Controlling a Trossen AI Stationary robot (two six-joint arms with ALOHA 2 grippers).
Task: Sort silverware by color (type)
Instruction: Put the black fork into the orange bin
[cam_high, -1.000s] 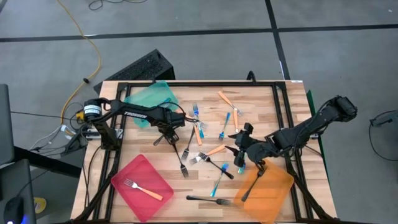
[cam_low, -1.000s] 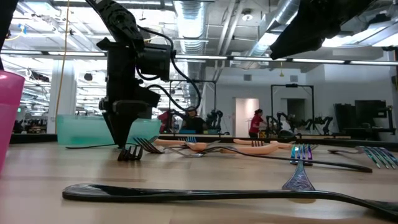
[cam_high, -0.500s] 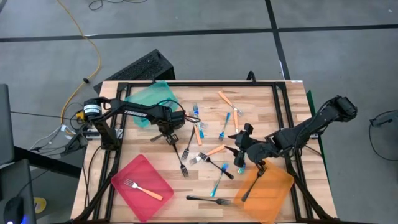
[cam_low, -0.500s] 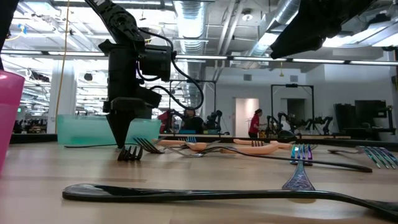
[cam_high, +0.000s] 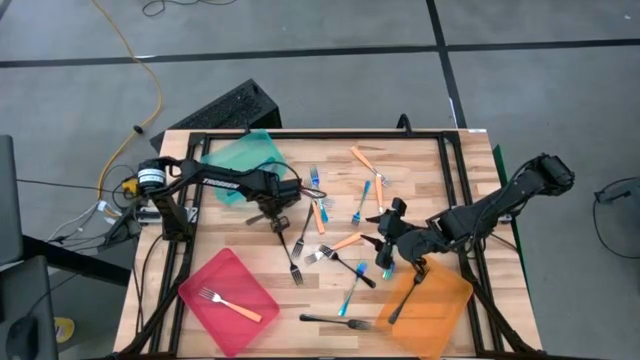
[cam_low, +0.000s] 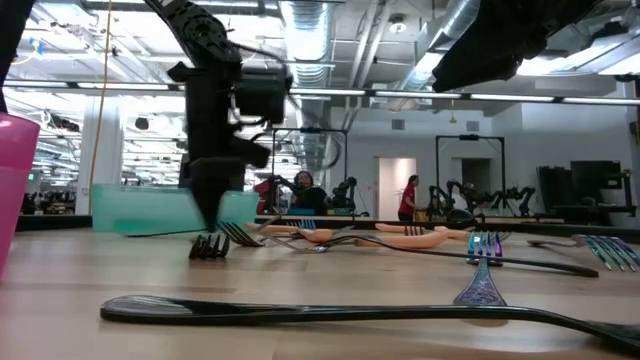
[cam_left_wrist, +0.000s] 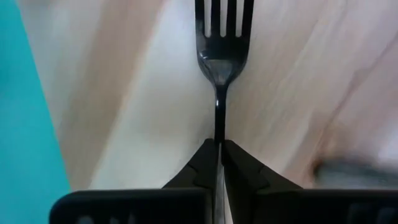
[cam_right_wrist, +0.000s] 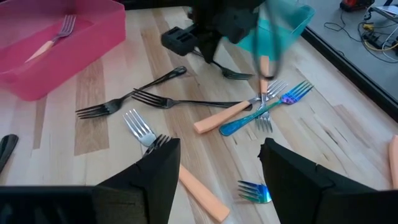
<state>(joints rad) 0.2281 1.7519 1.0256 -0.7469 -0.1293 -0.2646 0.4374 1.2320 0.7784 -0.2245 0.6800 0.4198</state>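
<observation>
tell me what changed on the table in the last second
The left gripper, shut on the black fork, slid a little toward the table's middle, away from the teal tray. The right gripper stayed put, open above the scattered forks; the orange-handled fork still lies in the red tray.

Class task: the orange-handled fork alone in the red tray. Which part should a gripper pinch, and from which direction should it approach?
Pinch the orange handle of the fork near its middle, coming straight down from above. It lies flat and alone in the red tray, and the handle looks thicker than the metal tines, so fingers probably close across it more securely.
</observation>
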